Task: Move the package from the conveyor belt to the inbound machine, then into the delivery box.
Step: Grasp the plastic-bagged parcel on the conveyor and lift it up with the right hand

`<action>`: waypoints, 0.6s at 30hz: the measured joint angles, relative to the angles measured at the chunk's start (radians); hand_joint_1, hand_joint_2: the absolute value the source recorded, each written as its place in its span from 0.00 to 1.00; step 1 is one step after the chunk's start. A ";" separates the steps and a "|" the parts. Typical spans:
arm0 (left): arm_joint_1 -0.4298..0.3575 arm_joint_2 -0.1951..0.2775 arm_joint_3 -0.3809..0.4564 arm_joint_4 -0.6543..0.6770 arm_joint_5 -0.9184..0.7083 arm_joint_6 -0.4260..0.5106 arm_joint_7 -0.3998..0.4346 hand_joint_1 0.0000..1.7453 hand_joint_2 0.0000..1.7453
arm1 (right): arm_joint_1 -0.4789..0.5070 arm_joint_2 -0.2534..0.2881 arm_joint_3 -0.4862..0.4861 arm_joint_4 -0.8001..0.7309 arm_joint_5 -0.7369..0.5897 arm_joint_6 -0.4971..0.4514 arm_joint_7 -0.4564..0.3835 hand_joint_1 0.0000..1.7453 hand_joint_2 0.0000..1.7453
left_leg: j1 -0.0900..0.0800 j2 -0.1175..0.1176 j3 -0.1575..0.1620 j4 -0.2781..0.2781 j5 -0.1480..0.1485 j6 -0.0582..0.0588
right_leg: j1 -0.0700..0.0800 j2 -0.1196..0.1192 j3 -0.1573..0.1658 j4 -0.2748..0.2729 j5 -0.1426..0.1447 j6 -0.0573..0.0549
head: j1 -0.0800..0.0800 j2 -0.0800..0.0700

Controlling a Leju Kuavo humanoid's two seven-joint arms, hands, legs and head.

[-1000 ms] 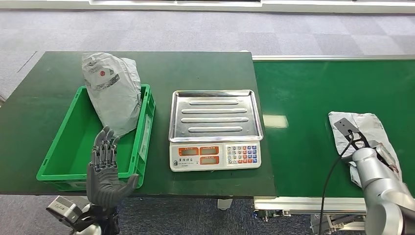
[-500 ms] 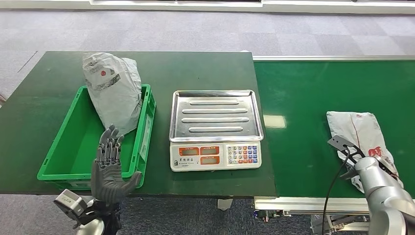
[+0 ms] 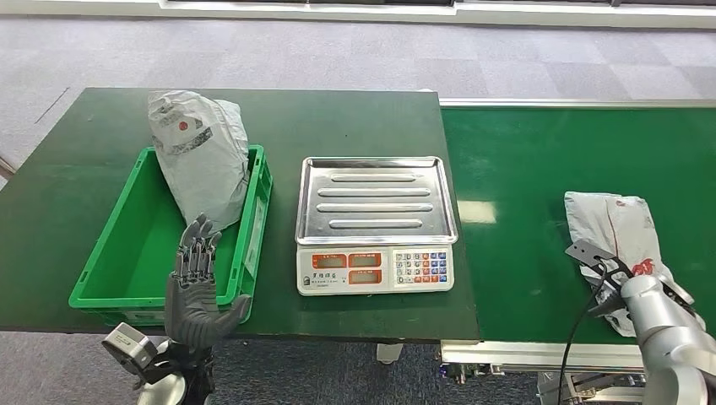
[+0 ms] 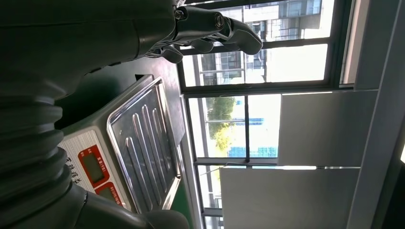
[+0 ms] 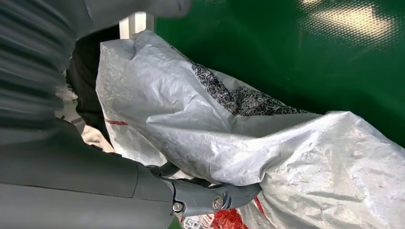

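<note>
A grey plastic package [image 3: 621, 232] with red print lies on the green conveyor belt [image 3: 540, 160] at the right. My right arm [image 3: 667, 325] reaches in at its near end. In the right wrist view my right hand [image 5: 205, 200] grips the package [image 5: 267, 143]: a finger lies under a fold and dark fingers sit behind the bag. The inbound machine, a scale with a steel tray [image 3: 376, 202], stands bare in the middle. My left hand [image 3: 196, 287] is held upright and open at the near edge of the green delivery box [image 3: 110, 261].
Another grey package [image 3: 203, 160] leans in the box's far right corner and sticks out over its rim. Box and scale stand on a dark green table [image 3: 338, 118] that meets the belt. The left wrist view shows the scale [image 4: 138, 143] and windows.
My right arm has drawn back toward the near end of the package, baring more of the bag. My left hand has shifted slightly right. The view itself has moved a little.
</note>
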 joint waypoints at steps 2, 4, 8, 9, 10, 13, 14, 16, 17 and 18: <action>-0.003 0.000 -0.001 0.006 0.003 -0.004 -0.003 0.00 1.00 | 0.008 -0.004 -0.012 0.000 -0.010 -0.012 0.001 1.00 1.00 | 0.000 -0.001 0.003 0.000 -0.001 0.001 | 0.000 -0.001 0.004 -0.001 -0.001 0.001 | 0.000 0.000; -0.006 0.000 -0.002 0.011 0.004 -0.009 -0.004 0.00 1.00 | 0.017 -0.010 -0.028 0.000 -0.022 -0.030 0.006 1.00 1.00 | 0.000 -0.004 0.004 0.000 -0.001 0.002 | 0.000 -0.004 0.007 -0.003 -0.002 0.002 | 0.000 0.000; -0.015 0.000 -0.003 0.016 0.002 -0.017 -0.002 0.00 1.00 | 0.033 -0.022 -0.056 0.000 -0.027 -0.056 0.002 1.00 1.00 | 0.001 -0.007 0.006 0.000 -0.002 0.003 | 0.001 -0.006 0.011 -0.005 -0.002 0.002 | 0.000 0.000; -0.016 0.000 -0.003 0.017 0.001 -0.017 -0.001 0.00 1.00 | 0.036 -0.025 -0.060 0.000 -0.027 -0.060 0.002 1.00 1.00 | 0.001 -0.007 0.006 0.000 -0.002 0.003 | 0.001 -0.006 0.011 -0.006 -0.003 0.002 | 0.000 0.000; -0.017 0.000 -0.003 0.018 0.000 -0.018 -0.001 0.00 1.00 | 0.039 -0.027 -0.064 0.000 -0.027 -0.062 0.002 1.00 1.00 | 0.001 -0.007 0.006 0.000 -0.002 0.004 | 0.001 -0.006 0.012 -0.006 -0.003 0.002 | 0.000 0.000; -0.019 -0.001 -0.003 0.020 -0.001 -0.019 0.000 0.00 1.00 | 0.046 -0.032 -0.072 0.000 -0.027 -0.064 0.001 1.00 1.00 | 0.001 -0.007 0.006 0.001 -0.003 0.004 | 0.001 -0.006 0.012 -0.007 -0.003 0.002 | 0.000 0.000; -0.020 -0.001 -0.003 0.020 -0.002 -0.019 0.000 0.00 1.00 | 0.048 -0.033 -0.074 0.000 -0.027 -0.064 0.001 1.00 1.00 | 0.002 -0.007 0.006 0.001 -0.003 0.004 | 0.001 -0.006 0.012 -0.007 -0.003 0.002 | 0.000 0.000; -0.020 -0.001 -0.003 0.020 -0.002 -0.019 0.000 0.00 1.00 | 0.052 -0.033 -0.077 0.000 -0.027 -0.066 0.000 1.00 1.00 | 0.002 -0.007 0.006 0.001 -0.003 0.004 | 0.002 -0.006 0.012 -0.007 -0.003 0.002 | 0.000 0.000; -0.021 -0.001 -0.003 0.020 -0.002 -0.019 0.000 0.00 1.00 | 0.054 -0.033 -0.079 0.000 -0.026 -0.068 -0.001 1.00 1.00 | 0.002 -0.007 0.006 0.001 -0.004 0.003 | 0.002 -0.006 0.012 -0.007 -0.003 0.002 | 0.000 0.000; -0.022 -0.001 -0.003 0.020 -0.002 -0.019 0.001 0.00 1.00 | 0.055 -0.033 -0.080 0.000 -0.026 -0.070 -0.002 1.00 1.00 | 0.002 -0.007 0.006 0.001 -0.004 0.003 | 0.002 -0.006 0.012 -0.007 -0.003 0.002 | 0.000 0.000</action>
